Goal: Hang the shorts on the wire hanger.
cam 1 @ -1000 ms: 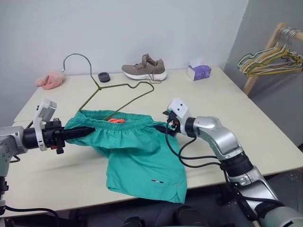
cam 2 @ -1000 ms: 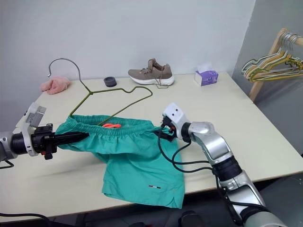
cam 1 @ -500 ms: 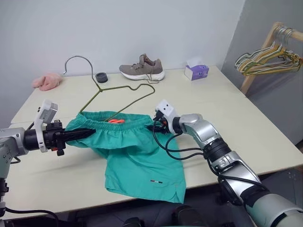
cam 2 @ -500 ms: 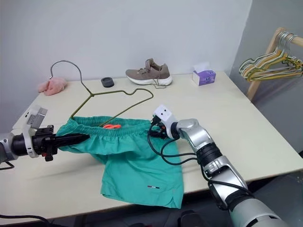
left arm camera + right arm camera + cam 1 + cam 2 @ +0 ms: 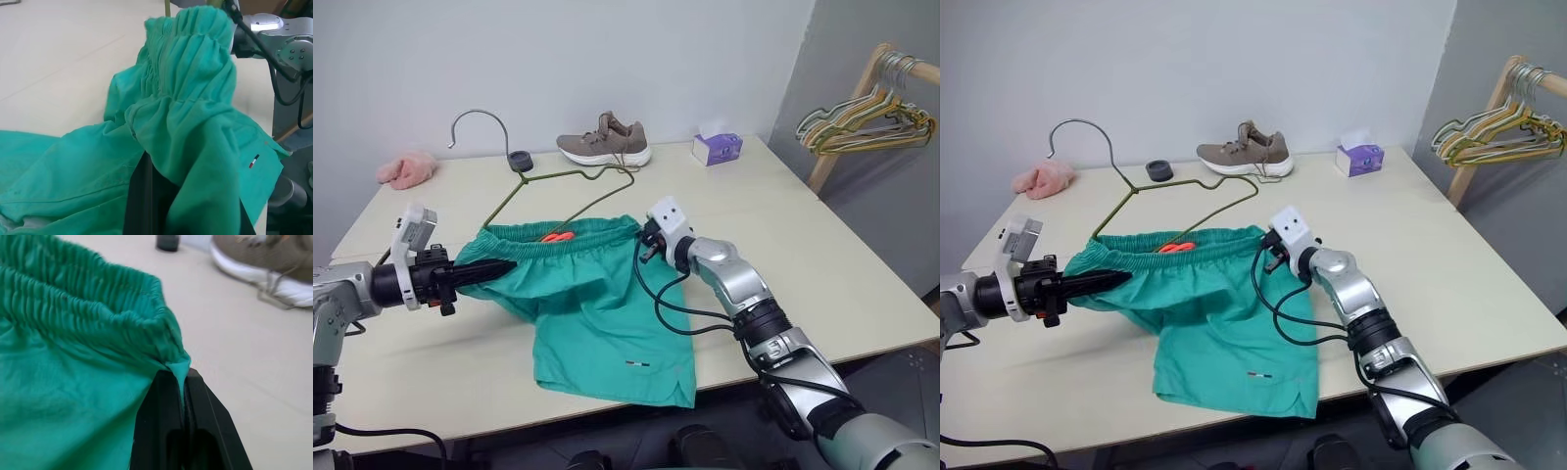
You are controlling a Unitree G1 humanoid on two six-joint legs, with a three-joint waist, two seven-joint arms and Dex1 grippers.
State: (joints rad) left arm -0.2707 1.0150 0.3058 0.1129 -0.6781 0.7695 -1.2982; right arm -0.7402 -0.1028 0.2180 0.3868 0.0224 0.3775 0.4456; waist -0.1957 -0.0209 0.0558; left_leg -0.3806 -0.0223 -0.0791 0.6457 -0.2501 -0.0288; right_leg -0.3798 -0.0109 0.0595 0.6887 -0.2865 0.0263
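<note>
The right fingers (image 5: 182,396) are clenched on one end of the shorts' (image 5: 597,304) waistband; the left fingers (image 5: 499,266) pinch the other end. The shorts stretch between them, legs draped on the surface (image 5: 822,245). The wire hanger (image 5: 570,191) lies just behind the waistband.

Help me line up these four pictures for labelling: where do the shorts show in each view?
Left eye view: the shorts lie at centre, waistband stretched between the left gripper and right gripper.
Right eye view: centre, slightly left.
Left wrist view: bunched across most of the picture.
Right wrist view: waistband corner pinched at the fingers.
Shared landmark: the gathered waistband; the shoe helps too.
</note>
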